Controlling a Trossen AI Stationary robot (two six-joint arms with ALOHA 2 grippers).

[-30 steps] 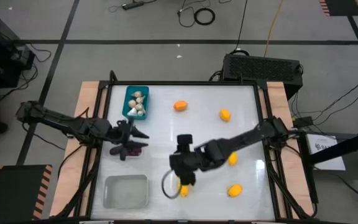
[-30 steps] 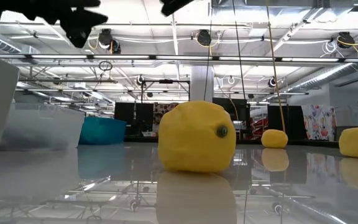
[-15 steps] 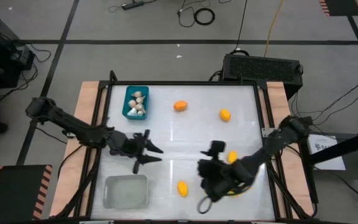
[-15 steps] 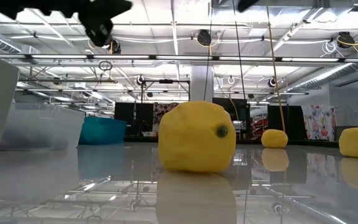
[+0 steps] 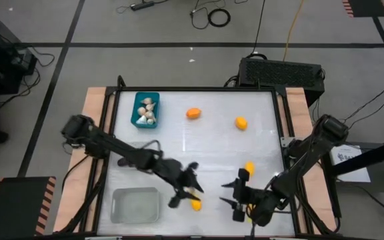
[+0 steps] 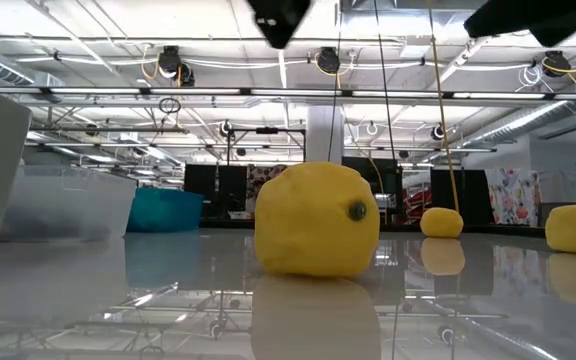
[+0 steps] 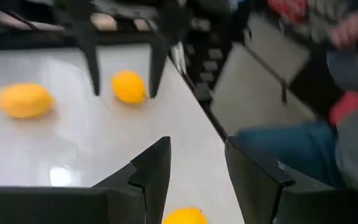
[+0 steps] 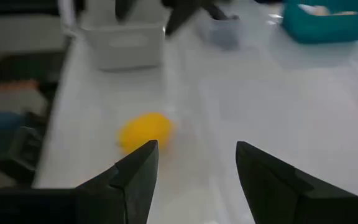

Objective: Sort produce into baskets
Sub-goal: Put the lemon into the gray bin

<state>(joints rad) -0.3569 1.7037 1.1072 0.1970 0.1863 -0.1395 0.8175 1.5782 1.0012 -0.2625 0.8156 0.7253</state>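
Several orange-yellow lemons lie on the white table. One [image 5: 195, 205] lies near the front edge, and it shows large in the low view [image 6: 316, 220]. My left gripper [image 5: 191, 189] is open just above and to the left of it. In the left wrist view [image 7: 197, 149] the lemon [image 7: 185, 216] shows low between the fingers, untouched. My right gripper [image 5: 227, 192] is open and empty to the lemon's right, pointing toward it [image 8: 145, 130]. Another lemon [image 7: 129, 86] lies under the right arm. The teal bin [image 5: 146, 109] holds garlic bulbs. The translucent bin [image 5: 135, 205] stands at the front left.
More lemons lie at the far middle [image 5: 193, 113], the far right [image 5: 241, 123] and the right [image 5: 249, 168]. A black box with cables [image 5: 282, 72] stands behind the table. A person's legs [image 7: 303, 155] show beyond the table's near edge. No eggplant shows plainly.
My left gripper has gone from the table's left side toward the right and the near edge, up to the front lemon. My right gripper has left that lemon and gone toward the right and the near edge. The lemons have stayed where they were.
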